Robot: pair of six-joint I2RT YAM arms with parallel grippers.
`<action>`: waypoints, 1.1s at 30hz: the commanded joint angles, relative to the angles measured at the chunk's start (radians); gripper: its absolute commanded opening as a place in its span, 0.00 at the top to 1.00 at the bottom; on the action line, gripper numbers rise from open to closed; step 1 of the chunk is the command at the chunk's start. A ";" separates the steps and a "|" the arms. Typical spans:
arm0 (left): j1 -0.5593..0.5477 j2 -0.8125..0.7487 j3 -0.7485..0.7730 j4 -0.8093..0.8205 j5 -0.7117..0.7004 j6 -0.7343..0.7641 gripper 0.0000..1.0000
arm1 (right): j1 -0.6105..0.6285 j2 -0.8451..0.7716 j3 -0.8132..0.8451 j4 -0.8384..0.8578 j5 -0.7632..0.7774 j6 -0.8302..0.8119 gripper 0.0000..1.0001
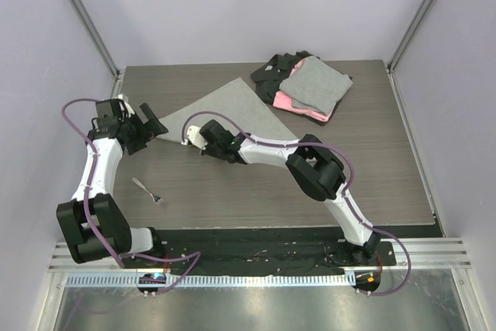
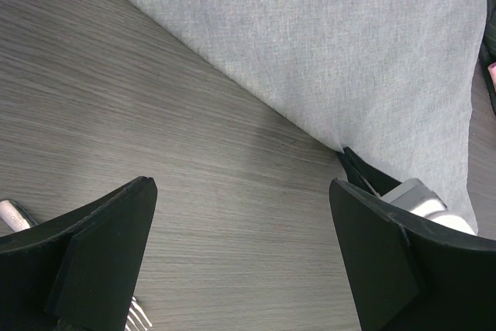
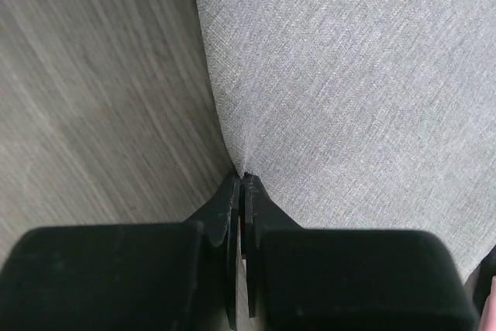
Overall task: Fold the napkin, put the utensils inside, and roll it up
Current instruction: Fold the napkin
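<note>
Grey woven napkin (image 1: 225,106), triangular, long edge pinched tight by right gripper (image 3: 242,184); left gripper (image 2: 242,191) gapes wide over woodgrain table (image 1: 217,191)

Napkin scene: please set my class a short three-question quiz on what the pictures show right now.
1. True or false: the left end effector is open and holds nothing.
2. Fill the blank: the right end effector is shut on the edge of the ____.
3. Where is the fork? A, in the left end effector. B, lying on the bare table. C, in the right end effector.

Key: 1 true. 2 napkin. 3 B.
</note>
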 commanded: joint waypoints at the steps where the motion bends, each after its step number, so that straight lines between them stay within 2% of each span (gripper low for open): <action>1: 0.008 -0.040 0.002 0.031 0.017 -0.008 0.00 | 0.042 0.011 0.016 -0.100 -0.038 0.037 0.99; 14: 0.008 -0.066 0.002 0.023 -0.002 -0.003 0.00 | 0.138 -0.029 0.041 -0.199 -0.097 0.233 0.99; 17: 0.009 -0.072 0.000 0.022 -0.008 0.000 0.00 | 0.136 -0.049 0.044 -0.199 -0.094 0.272 0.87; 18: 0.008 -0.074 0.002 0.022 -0.008 0.000 0.00 | 0.136 -0.056 0.045 -0.199 -0.088 0.277 0.75; 23: 0.008 -0.081 0.006 0.022 -0.017 0.006 0.00 | 0.112 -0.161 0.053 -0.196 -0.114 0.294 0.49; 29: 0.008 -0.084 -0.007 -0.003 -0.083 0.027 0.00 | 0.053 -0.292 0.006 -0.189 -0.148 0.404 0.34; 33: 0.009 -0.087 -0.044 -0.030 -0.160 0.026 0.00 | -0.019 -0.385 -0.069 -0.183 -0.137 0.502 0.34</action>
